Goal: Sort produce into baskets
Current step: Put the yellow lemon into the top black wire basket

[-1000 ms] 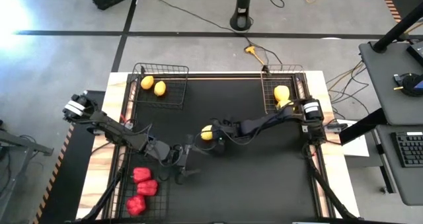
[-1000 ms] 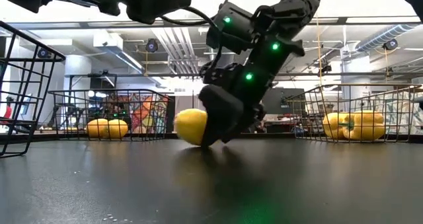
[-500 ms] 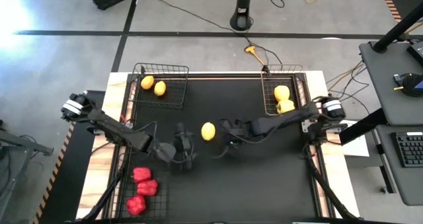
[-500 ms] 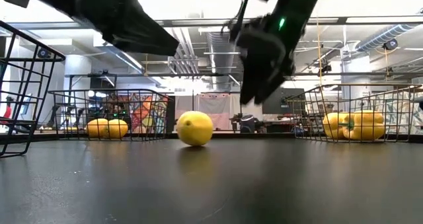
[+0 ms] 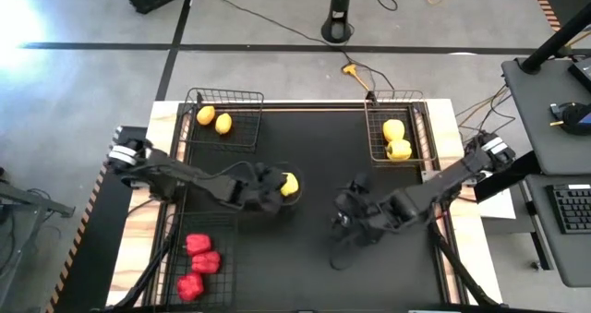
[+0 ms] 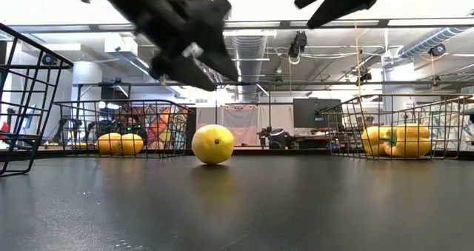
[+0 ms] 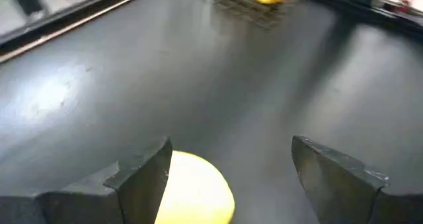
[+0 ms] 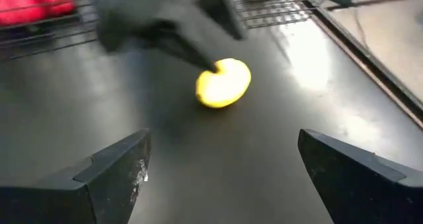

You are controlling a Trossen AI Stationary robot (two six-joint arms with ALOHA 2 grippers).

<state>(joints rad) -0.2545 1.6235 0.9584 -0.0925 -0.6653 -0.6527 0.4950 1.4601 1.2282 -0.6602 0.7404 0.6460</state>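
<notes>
A yellow lemon-like piece of produce (image 5: pixel 291 184) rests on the black table, near its middle. My left gripper (image 5: pixel 277 192) hangs open just above it. In the left wrist view the lemon (image 7: pixel 196 192) shows between the spread fingers, close to one of them. In the low view the fingers (image 6: pixel 194 49) stand clear above the lemon (image 6: pixel 212 144). My right gripper (image 5: pixel 346 213) is open and raised, to the lemon's right and nearer the front edge. In its wrist view it looks back at the lemon (image 8: pixel 223 83).
The far-left basket (image 5: pixel 242 143) holds two lemons. Yellow peppers sit in the far-right basket (image 5: pixel 374 138). The near-left basket (image 5: pixel 226 281) holds three red peppers. The low view shows the near-left basket's wire wall (image 6: pixel 22 95) at its left edge. Bare black tabletop lies between the baskets.
My right gripper, which stood at the lemon, has risen and drawn back toward the table's right and near edges, still open. My left gripper has moved toward the right and rolled at the wrist, ending over the lemon. The lemon has stayed on the table.
</notes>
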